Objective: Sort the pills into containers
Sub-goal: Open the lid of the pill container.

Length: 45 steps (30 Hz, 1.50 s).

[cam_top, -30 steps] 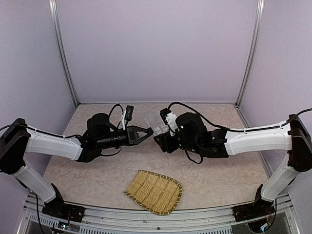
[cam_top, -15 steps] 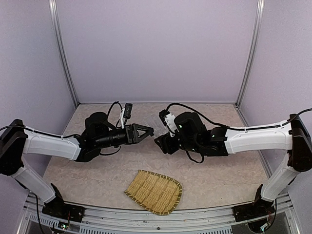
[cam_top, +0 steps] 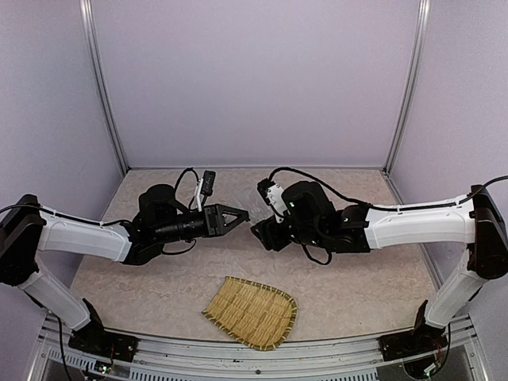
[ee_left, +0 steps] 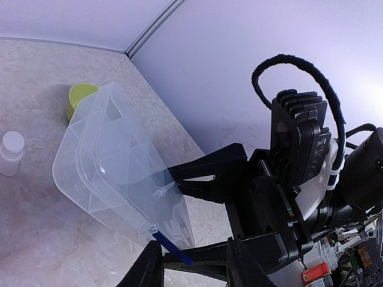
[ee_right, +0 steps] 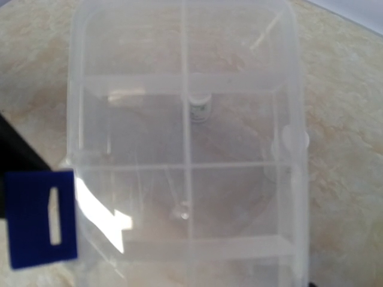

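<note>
The containers, one clear plastic organiser box (ee_left: 119,173) with several compartments, hang tilted above the table. In the left wrist view my right gripper's black fingers (ee_left: 209,173) clamp its lower edge. My right gripper (cam_top: 255,228) is shut on this box. The box fills the right wrist view (ee_right: 185,149), hiding that gripper's fingers. A blue latch (ee_left: 170,245) (ee_right: 42,218) hangs at the box's corner. My left gripper (ee_left: 192,258) (cam_top: 238,214) is open, its fingers standing either side of that latch. No pills are in view.
A lime-green bowl (ee_left: 81,95) and a small white bottle (ee_left: 11,152) stand on the table beyond the box. The bottle (ee_right: 199,107) also shows through the box. A woven bamboo tray (cam_top: 252,311) lies near the front edge.
My left gripper was nearly shut a second ago and has since opened by the blue latch. The box in my right gripper has tipped back a little.
</note>
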Motion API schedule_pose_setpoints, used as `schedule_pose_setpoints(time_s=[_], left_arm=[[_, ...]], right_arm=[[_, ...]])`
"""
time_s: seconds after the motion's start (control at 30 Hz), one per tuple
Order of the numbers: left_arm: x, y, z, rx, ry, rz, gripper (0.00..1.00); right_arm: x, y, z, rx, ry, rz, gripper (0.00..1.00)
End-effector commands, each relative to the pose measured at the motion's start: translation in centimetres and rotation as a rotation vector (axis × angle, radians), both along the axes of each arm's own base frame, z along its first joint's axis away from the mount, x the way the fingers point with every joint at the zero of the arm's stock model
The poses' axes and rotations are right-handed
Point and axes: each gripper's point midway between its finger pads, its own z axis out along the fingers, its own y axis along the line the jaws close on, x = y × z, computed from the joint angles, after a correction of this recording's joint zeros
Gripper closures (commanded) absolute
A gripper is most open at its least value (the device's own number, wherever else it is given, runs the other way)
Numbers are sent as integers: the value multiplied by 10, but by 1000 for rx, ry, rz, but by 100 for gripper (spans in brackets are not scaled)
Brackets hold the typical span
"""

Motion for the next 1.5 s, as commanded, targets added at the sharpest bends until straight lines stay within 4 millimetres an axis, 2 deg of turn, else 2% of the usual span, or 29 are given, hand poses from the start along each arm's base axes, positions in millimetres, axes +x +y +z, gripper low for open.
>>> schedule_pose_setpoints(time_s=[0.0,0.2,0.33,0.47,0.9,1.2,1.3,1.47], left_arm=[[0,1,-8,32,8,14,64],[3,-1,-17,49,39,20,65],[4,-2,-22,50,56,20,71],[5,-4,-25,49,68,15,72],[8,-3,-29,22,111,41,95],[12,-3,-35,5,163,64,100],[13,-2,-36,0,173,70,100],[15,-1,-38,10,188,89,100]], right_arm=[[-1,5,5,-10,-11,13,43],[2,3,2,-32,-16,0,43],[2,3,0,-39,-18,-2,43],[3,3,1,-39,-20,-4,44],[6,-3,-9,-77,-40,-27,43],[5,-3,-12,-84,-41,-28,42],[5,-3,-13,-89,-40,-28,36],[5,-3,-15,-97,-33,-26,16]])
